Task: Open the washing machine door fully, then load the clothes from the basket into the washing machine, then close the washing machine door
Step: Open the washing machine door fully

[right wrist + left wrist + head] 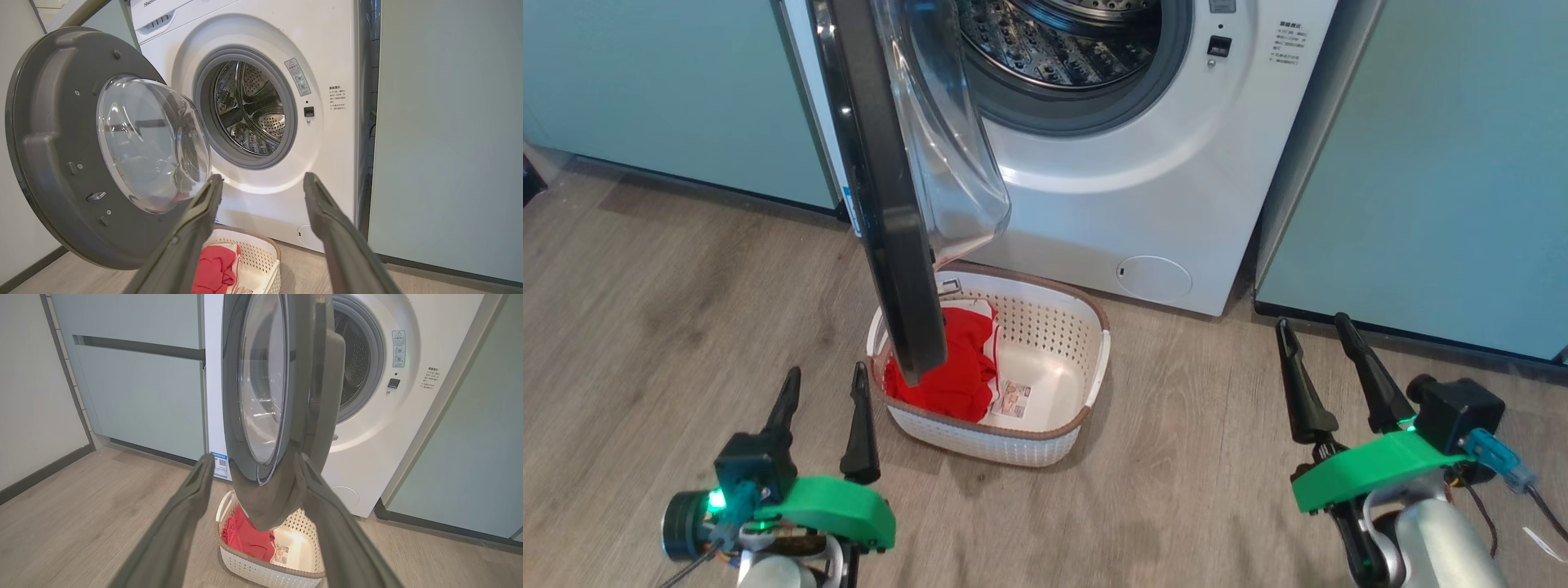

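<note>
Right gripper [1313, 321] spread, door [890, 245] jutting toward robot

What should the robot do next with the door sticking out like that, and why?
Probably push the washing machine door farther open, toward the robot's left. It stands only partway out, and its lower edge hangs over the basket and covers part of the clothes. The left gripper and the right gripper are open and empty, so either could do it.
</note>
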